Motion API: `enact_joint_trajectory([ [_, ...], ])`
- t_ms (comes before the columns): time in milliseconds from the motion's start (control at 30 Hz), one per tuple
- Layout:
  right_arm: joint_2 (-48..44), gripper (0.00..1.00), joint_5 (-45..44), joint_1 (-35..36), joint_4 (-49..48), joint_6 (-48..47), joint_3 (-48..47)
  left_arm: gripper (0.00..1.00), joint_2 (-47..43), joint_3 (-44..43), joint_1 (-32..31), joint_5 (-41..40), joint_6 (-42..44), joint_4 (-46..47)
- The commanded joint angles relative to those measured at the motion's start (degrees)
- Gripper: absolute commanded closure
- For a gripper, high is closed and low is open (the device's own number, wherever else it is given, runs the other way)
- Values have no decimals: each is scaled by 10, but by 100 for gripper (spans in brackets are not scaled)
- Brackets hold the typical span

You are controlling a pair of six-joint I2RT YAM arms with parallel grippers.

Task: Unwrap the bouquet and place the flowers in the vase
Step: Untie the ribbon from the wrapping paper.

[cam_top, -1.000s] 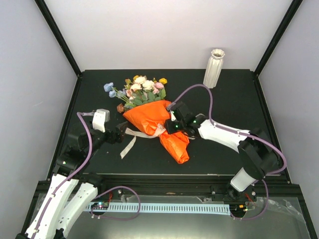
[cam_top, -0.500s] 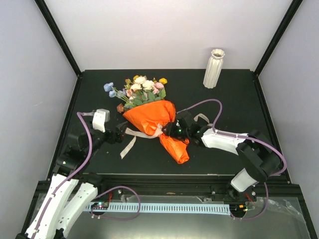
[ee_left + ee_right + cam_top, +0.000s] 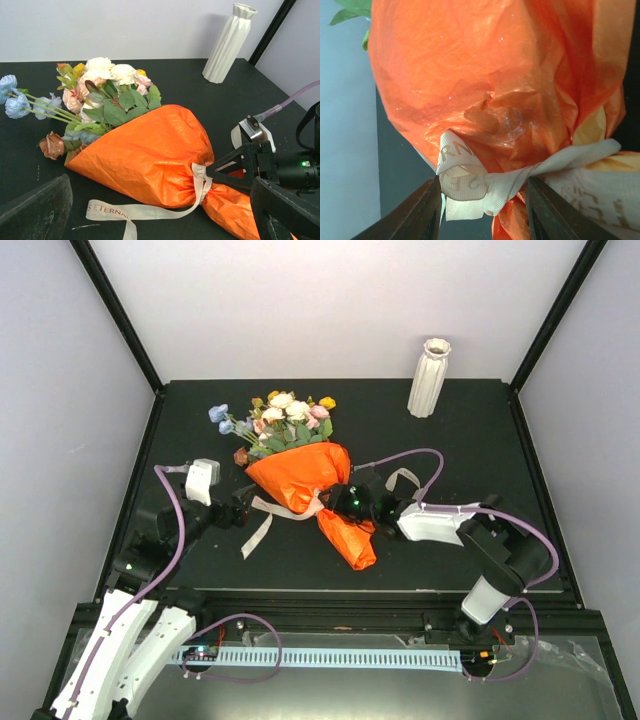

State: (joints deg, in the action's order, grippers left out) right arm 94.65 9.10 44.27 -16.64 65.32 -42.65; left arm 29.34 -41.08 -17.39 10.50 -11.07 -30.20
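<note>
Top external view is showing the job barely begun: the bouquet (image 3: 300, 475) is lying on its side near the middle of the table (image 3: 450, 450), with the orange paper still wrapped around the stems. The cream ribbon (image 3: 262, 525) is still cinching the paper at its narrow waist, and one loose tail is trailing toward the left arm. The flowers (image 3: 285, 415) are spilling out of the wide end toward the back left. None of them is standing in the vase (image 3: 429, 377), which is waiting upright and well apart at the far right.

The right gripper (image 3: 340, 498) is reaching in at the ribbon knot (image 3: 480, 182). In the right wrist view its fingers (image 3: 422, 210) are standing parted on either side of the knot, bracketing it rather than visibly pinching. Whether the pads are touching the ribbon is not clear.

The left gripper (image 3: 245, 512) is hovering high just beside the loose tail, spread wide and grasping nothing.

By my judgement everything is remaining to be done: untying the ribbon, opening the paper, lifting the stems out, and carrying them across to the vase.
</note>
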Motion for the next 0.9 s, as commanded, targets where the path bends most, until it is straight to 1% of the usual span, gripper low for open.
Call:
enact_joint_trajectory([
  [0,-18,52,-77,22,41,66,-13,1,2,-5,-4,3,6,-3],
  [133,-21,51,-80,25,9,126,8,1,-1,-6,-4,-6,7,-5],
  [233,-13,51,-74,25,-91,164,51,1,-1,-6,-4,-8,6,-6],
  [267,-13,51,-75,24,-117,161,60,1,-1,-7,-4,-8,5,-7],
  [333,-18,50,-82,25,-112,136,51,1,-2,-6,-4,-8,5,-7],
  [400,-18,50,-86,25,-107,141,48,1,-2,-5,-4,-9,4,-7],
  [467,-13,50,-86,26,-135,167,57,1,-1,-6,-4,-6,5,-7],
  [600,2,50,-92,29,-193,175,58,1,0,-5,-4,-2,4,-7],
  [700,9,49,-98,29,-218,176,55,1,2,-4,-4,-1,3,-6],
  [867,11,49,-110,29,-230,185,63,1,13,-6,-5,6,3,-7],
])
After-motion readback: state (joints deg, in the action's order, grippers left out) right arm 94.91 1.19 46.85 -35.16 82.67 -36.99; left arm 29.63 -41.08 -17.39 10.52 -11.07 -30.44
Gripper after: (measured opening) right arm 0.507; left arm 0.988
